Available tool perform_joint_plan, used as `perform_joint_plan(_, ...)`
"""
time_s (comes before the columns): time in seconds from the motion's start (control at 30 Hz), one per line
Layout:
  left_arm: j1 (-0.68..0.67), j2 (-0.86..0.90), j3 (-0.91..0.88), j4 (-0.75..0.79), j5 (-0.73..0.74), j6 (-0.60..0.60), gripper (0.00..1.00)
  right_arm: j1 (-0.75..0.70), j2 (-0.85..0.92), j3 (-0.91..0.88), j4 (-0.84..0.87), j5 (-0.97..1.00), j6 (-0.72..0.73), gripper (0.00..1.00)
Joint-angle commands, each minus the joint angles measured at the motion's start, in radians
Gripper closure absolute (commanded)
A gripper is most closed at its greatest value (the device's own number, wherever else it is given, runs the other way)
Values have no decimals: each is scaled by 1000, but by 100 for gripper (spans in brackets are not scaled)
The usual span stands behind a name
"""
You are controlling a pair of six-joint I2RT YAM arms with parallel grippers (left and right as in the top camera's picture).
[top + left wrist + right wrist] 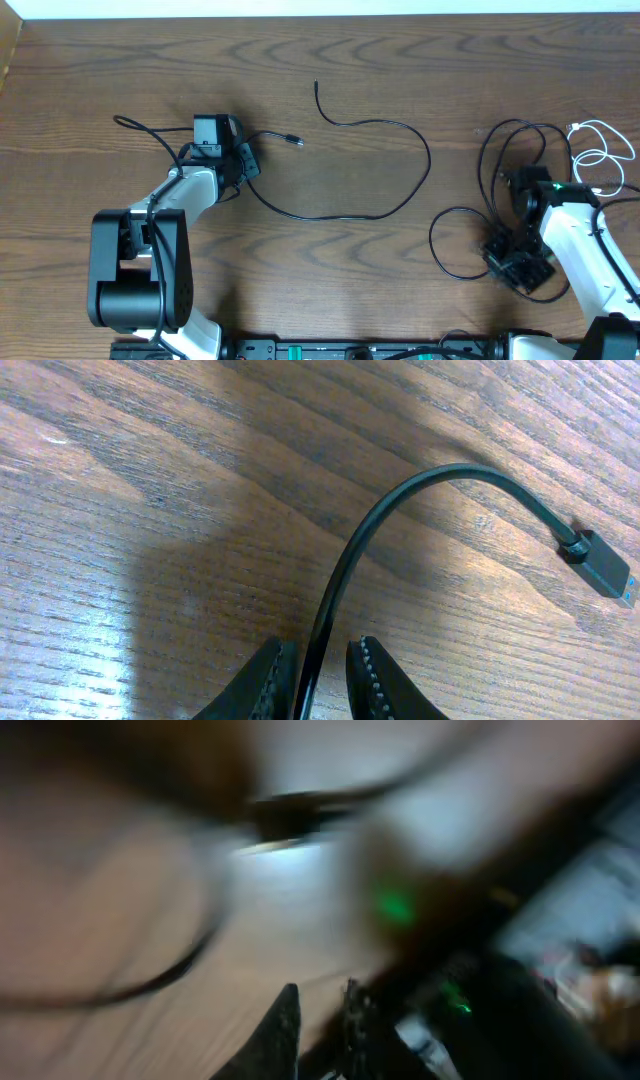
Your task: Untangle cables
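A long black cable (400, 205) lies in a wide loop across the middle of the table, its plug (295, 140) near my left gripper (243, 160). In the left wrist view that gripper (318, 650) is partly open around this black cable (400, 500), which arcs away to the blue-tipped plug (600, 565). At the right, a tangle of black cables (500, 160) and a white cable (603, 150) lie together. My right gripper (500, 255) is low beside the tangle. The right wrist view is badly blurred: the jaws (320, 995) stand close together, and what lies between them does not show.
A thin black cord (140, 130) runs left from the left wrist. The arm bases and a black rail (350, 350) line the front edge. The table's far edge (320, 16) runs along the top.
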Motion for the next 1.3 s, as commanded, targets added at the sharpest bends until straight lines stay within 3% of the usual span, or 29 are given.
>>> perform_joint_plan(0.0, 3, 13, -4, -1, -2, -3, 77, 1, -4, -6, -54, 203, 429, 85)
perform_joint_plan(0.2, 3, 13, -4, -1, -2, -3, 77, 1, -4, -62, -47, 207, 687, 89)
perform_joint_plan(0.47, 3, 13, -4, 0, -2, -3, 77, -14, -4, -216, 170, 158, 693, 98)
perform_joint_plan(0.6, 3, 13, -4, 0, -2, -3, 77, -14, -4, -257, 319, 139, 595, 99)
perform_joint_plan(0.73, 3, 13, -4, 0, -2, -3, 77, -14, -3, -291, 548, 2, 296, 99)
perform_joint_plan(0.83, 3, 13, -4, 0, -2, -3, 77, -14, -3, -297, 647, 28, 158, 99)
perform_joint_plan(1.27, 3, 13, -4, 0, -2, -3, 77, -14, 3, -297, 1006, 198, 84, 96)
